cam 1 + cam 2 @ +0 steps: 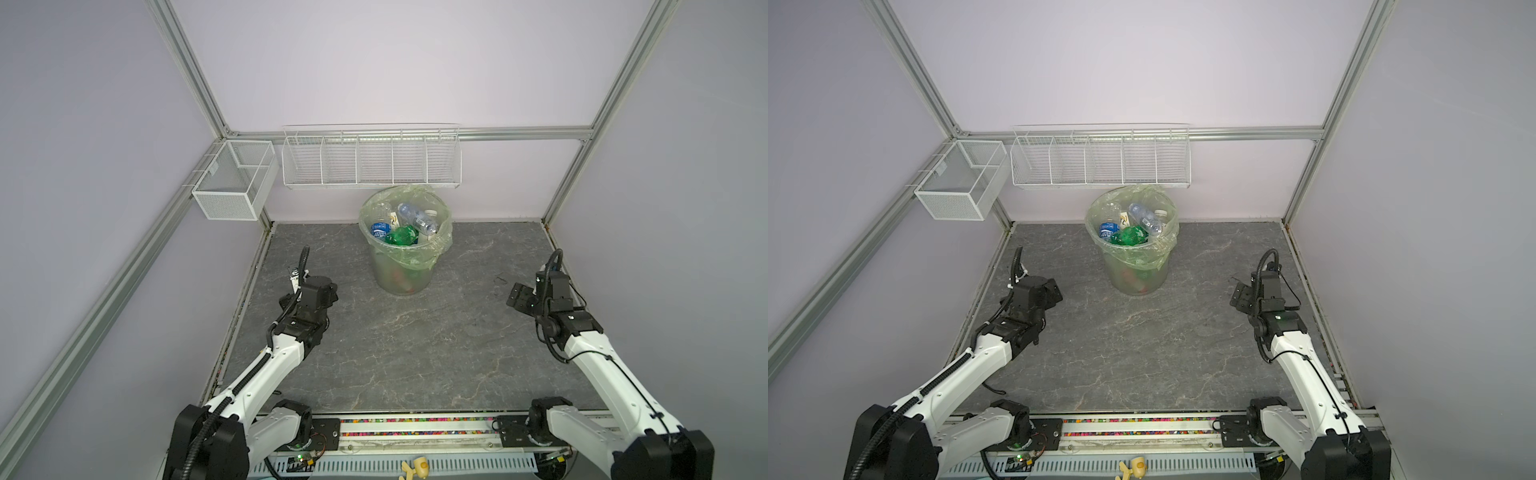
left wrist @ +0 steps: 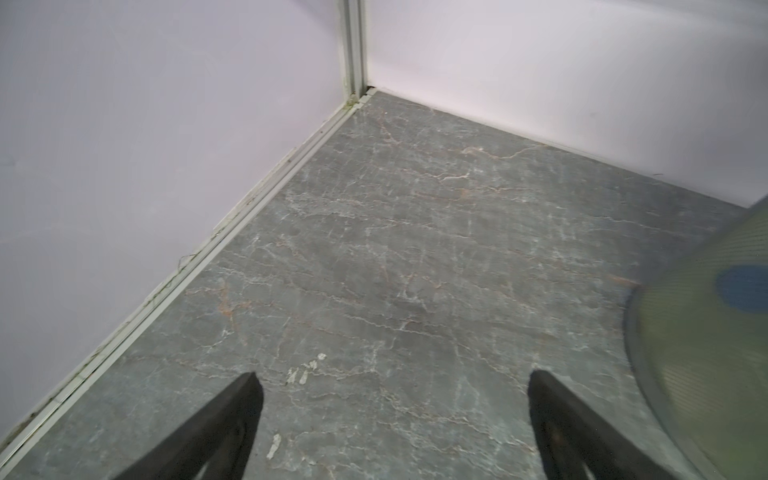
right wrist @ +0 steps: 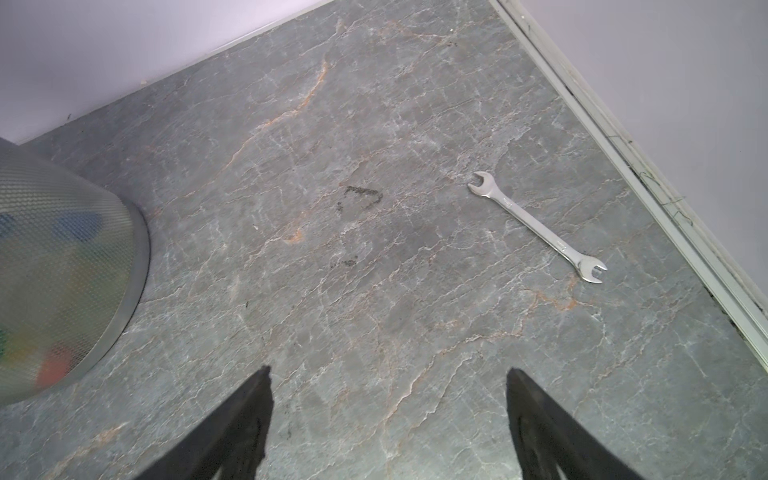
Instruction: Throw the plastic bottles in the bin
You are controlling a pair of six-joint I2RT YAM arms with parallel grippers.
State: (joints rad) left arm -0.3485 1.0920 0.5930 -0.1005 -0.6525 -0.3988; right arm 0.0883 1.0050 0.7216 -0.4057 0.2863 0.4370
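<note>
The bin [image 1: 399, 274] [image 1: 1133, 274], a pale-green bucket lined with a crinkled bag, stands at the back middle of the grey marbled table. Several plastic bottles lie inside it: one with a blue label [image 1: 380, 230] [image 1: 1108, 229], a green one [image 1: 401, 235] [image 1: 1129, 235] and a clear one [image 1: 417, 216]. No bottle shows on the table. My left gripper [image 1: 328, 291] [image 2: 392, 382] hovers left of the bin, open and empty. My right gripper [image 1: 519, 297] [image 3: 388, 376] hovers right of it, also open and empty. The bin's wall [image 2: 706, 332] [image 3: 62, 270] edges into both wrist views.
A silver wrench [image 3: 536, 226] lies on the table near the right wall. A white wire rack [image 1: 371, 160] hangs on the back wall just above the bin. A white mesh basket [image 1: 235, 183] hangs at the back left corner. Aluminium rails border the table.
</note>
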